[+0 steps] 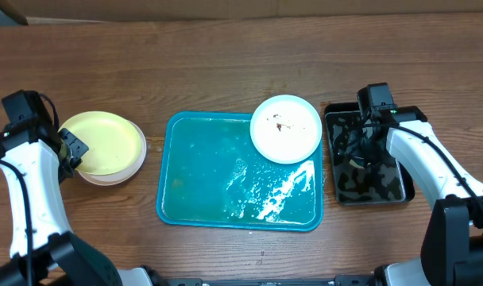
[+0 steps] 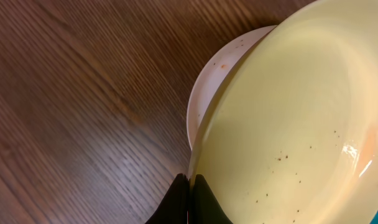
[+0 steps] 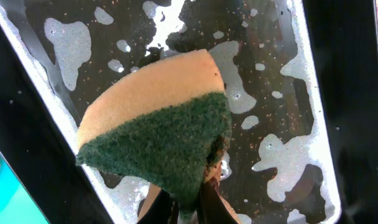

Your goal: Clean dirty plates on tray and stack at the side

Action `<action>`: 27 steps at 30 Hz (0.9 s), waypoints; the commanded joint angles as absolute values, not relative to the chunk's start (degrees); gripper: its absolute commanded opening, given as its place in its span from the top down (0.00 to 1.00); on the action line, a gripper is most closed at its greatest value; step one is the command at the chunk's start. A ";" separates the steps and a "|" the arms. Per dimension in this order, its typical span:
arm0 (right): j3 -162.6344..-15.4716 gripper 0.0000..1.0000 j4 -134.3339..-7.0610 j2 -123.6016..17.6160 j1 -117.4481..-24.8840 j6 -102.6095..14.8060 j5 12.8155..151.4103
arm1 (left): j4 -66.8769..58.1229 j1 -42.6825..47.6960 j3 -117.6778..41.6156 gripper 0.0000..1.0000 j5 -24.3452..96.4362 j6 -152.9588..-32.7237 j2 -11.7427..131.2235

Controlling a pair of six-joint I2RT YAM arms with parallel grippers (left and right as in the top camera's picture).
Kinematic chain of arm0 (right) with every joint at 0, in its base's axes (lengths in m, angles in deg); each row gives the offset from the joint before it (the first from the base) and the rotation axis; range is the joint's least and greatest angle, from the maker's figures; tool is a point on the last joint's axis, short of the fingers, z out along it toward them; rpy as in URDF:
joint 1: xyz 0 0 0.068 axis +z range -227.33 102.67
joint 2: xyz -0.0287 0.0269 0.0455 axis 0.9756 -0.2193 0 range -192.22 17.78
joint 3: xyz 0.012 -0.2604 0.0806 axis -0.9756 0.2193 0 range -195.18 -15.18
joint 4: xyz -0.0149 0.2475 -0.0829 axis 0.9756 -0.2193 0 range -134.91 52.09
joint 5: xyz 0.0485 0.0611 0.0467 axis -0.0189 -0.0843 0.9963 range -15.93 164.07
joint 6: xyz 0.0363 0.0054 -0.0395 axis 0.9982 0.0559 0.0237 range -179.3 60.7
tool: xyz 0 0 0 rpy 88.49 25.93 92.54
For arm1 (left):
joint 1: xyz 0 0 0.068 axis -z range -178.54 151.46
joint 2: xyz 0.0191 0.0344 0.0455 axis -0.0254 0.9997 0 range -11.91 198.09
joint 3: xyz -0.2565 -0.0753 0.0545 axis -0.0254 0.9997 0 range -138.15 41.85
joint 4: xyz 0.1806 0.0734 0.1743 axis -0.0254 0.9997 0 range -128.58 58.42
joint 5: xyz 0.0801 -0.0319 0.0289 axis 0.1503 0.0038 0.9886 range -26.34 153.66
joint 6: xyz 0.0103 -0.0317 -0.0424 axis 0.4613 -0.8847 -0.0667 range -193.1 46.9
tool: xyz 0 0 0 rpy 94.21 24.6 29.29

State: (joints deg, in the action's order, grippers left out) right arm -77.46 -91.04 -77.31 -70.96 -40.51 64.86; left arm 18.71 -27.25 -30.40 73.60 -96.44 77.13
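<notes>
The left gripper (image 2: pixel 189 194) is pinching the near rim of the yellow-green plate (image 2: pixel 295 130), with its two dark fingers closed and the rim between them. This plate is held up over the lower white plate (image 2: pixel 215 84), which is showing only as a thin crescent at one side. Small dark specks are dotting the yellow-green surface. The upper plate is tilted. The left arm (image 1: pixel 25 183) is coming up from the near left corner, bending at the far end and turning its wrist inward to the two plates, which are left of the tray and apart from it.

The right gripper (image 3: pixel 190 200) is gripping the sponge (image 3: pixel 158 140), yellow foam with a green scouring face, between closed fingers. The sponge is hanging over the black tub (image 3: pixel 313 112), where patches of white foam are floating on dark water. If the sponge is touching the water, I cannot say. The right arm (image 1: pixel 432 163) is reaching from the near right corner toward the tub.

The tray (image 1: pixel 198 187) is lying in the middle of the wooden table (image 1: pixel 226 71), wet, with foam streaks on its right half. The smeared white plate (image 1: pixel 293 141) is resting at the tray's far right corner, carrying brown marks near its centre
</notes>
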 commanded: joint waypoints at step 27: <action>-76.56 0.96 -82.27 -76.74 -71.09 -44.56 68.16 | 23.52 -8.00 -31.39 0.51 50.76 -83.98 80.56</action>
